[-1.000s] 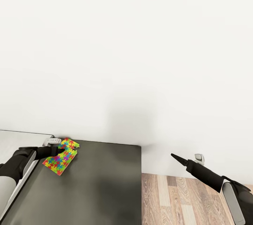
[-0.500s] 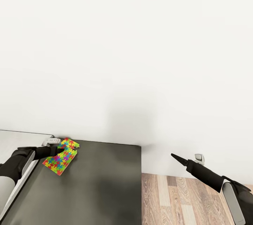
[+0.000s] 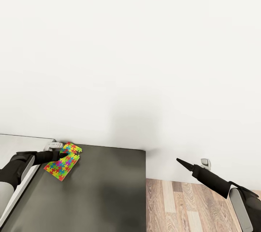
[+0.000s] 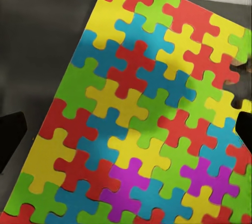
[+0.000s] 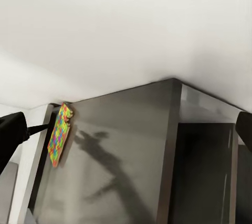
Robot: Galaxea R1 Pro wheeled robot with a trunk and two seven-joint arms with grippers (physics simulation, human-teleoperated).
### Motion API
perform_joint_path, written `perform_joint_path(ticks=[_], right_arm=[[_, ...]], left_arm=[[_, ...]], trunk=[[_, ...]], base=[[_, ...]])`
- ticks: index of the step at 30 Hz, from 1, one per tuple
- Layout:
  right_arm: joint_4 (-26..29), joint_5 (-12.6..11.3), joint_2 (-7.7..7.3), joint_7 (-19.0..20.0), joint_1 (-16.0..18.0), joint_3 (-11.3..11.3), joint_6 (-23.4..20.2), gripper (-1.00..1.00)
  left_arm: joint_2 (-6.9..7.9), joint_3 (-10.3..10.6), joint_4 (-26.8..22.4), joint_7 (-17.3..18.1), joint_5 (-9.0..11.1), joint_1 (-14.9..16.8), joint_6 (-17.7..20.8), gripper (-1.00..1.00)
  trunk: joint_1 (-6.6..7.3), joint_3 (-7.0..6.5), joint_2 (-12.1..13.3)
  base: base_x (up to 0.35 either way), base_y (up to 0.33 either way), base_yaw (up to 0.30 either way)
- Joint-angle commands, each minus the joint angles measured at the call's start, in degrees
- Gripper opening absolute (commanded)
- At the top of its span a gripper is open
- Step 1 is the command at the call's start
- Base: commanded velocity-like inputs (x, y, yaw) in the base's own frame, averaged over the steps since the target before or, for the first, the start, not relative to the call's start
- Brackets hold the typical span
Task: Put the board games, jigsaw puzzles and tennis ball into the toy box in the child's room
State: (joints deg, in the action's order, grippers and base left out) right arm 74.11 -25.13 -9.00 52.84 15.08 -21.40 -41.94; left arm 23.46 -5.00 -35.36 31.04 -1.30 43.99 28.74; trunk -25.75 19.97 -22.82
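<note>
Step in hand: grasping a jigsaw puzzle (image 3: 62, 162) lying on the dark bench (image 3: 105, 188) section. Left gripper (image 3: 61, 156) jaws straddle it, released. Right gripper (image 3: 178, 160) is open and empty. Next: close, lift, carry

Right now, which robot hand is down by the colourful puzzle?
The left gripper. It reaches over the jigsaw puzzle on the dark grey desk section, while the right gripper hangs over the wood floor.
</note>
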Motion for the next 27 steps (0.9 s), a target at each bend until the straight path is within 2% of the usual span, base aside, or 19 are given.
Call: perform_joint_path(ticks=[1,27], right_arm=[[0.00,-0.18,0.00,0.07,0.04,-0.04,-0.34,1.00],[-0.02,-0.19,0.00,0.14,0.04,-0.06,-0.34,1.00]], left_arm=[[-0.02,-0.29,-0.06,0.75,-0.16,0.04,0.46,1.00],[0.05,-0.60,-0.06,1.48,0.14,0.04,0.37,1.00]], trunk=[[-0.03,0.10,-0.10],[-0.03,0.52,-0.10]], base=[[0.000,0.000,0.000],[0.000,0.000,0.000]])
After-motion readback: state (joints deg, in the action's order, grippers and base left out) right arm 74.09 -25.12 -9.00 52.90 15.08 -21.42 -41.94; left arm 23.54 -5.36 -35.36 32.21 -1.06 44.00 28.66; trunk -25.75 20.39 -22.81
